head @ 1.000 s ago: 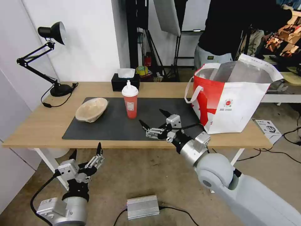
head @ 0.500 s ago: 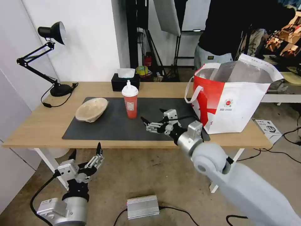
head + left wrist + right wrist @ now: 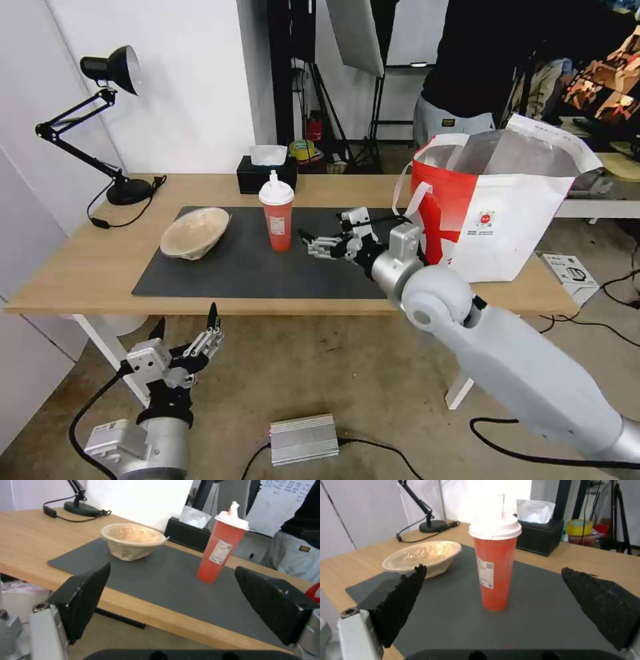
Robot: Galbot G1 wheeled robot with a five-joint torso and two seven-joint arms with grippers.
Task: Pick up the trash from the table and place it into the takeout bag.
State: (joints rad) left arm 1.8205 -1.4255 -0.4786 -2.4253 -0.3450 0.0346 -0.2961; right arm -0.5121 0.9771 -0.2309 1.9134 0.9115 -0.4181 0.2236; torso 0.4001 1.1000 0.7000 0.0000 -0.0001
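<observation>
Over the dark mat [image 3: 227, 267], the right gripper [image 3: 321, 235], jaws spread, faces the red cup [image 3: 277, 212].

Right arm [image 3: 507, 360]: smooth pale grey shell, thick and tapered, with a ball-like rounded joint housing ahead of it. Forward of that, a brushed silver cylindrical wrist with a small boxy silver block on its side. Thin black cable loops over the wrist.

Right gripper [image 3: 325, 235]: silver metal linkage, black pointed fingers [image 3: 400, 600], wedge-shaped, their inner faces rough and ridged. A hex socket screw sits in the silver finger mount.

Left arm [image 3: 137, 443]: silver cylindrical wrist, black collar, black cable curving alongside.

Left gripper [image 3: 185, 325]: same build, silver block and links, black tapered fingers [image 3: 85, 597].
</observation>
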